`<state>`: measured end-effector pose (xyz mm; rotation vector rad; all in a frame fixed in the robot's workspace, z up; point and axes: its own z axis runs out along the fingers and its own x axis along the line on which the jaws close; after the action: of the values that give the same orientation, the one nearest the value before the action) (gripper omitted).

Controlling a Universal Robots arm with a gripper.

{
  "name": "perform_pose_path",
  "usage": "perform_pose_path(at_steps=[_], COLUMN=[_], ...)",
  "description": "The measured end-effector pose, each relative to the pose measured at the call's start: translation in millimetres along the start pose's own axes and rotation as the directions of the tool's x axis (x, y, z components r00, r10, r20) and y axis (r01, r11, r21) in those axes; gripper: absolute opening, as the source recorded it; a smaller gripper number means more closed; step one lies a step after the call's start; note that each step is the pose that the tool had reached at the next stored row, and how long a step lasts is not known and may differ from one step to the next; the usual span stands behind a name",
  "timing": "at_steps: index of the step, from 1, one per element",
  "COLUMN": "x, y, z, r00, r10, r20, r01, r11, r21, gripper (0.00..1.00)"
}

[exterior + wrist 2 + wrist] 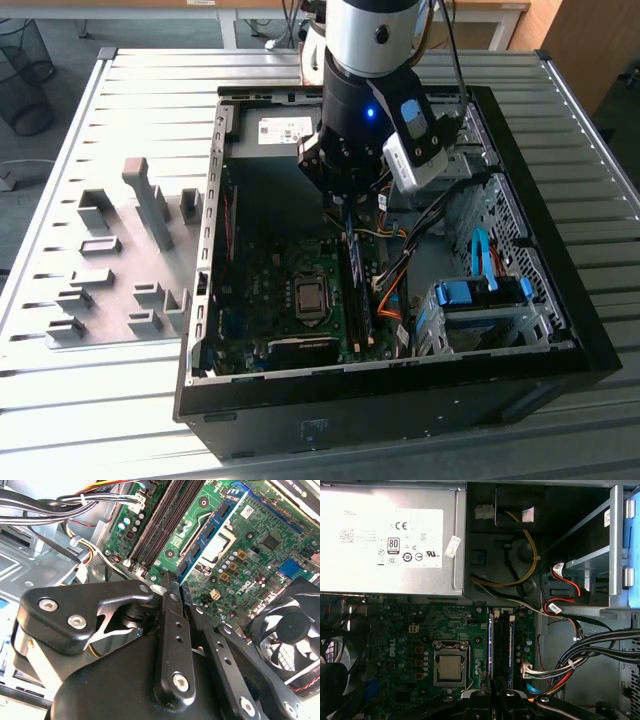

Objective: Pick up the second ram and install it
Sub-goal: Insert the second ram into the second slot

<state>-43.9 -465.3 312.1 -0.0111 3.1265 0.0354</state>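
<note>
Exterior view, its left first: grey fixture blocks (120, 250) standing on the slatted metal counter (90, 400), well apart from the arm

Centre: open computer case (560, 330) lying on its side, motherboard (265, 290) facing up, processor in its socket (311, 297)

Arm (370, 60) comes straight down into the case from above, wrist vertical, tool (345, 205) pointing down over the memory slots (357, 300), just beside the socket on the exterior view's right

Tool (177, 582) pinching the second ram (212, 530): fingers (170, 610) drawn in close on one end of the stick, the blue-green board reaching out past the tips over the motherboard

First wrist view: ram (491, 645) seen edge-on as a thin blue line, running along the dark slots and just beside them; cannot tell whether it touches a slot

Exterior view's right: blue drive bracket (480, 295) and a cable bundle (395, 290), clear of the tool
</note>
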Motion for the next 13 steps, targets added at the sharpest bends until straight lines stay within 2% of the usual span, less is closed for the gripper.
perform_pose_path(at_steps=[11,13], x=[-0.1,2.1], y=[-0.1,0.0], z=[2.5,2.8], r00=[1.0,1.0], r10=[0.0,0.0], r20=[0.0002,0.0005], r01=[0.0,0.0], r11=[1.0,1.0], r21=[0.0003,0.0], gripper=[0.14,0.14])
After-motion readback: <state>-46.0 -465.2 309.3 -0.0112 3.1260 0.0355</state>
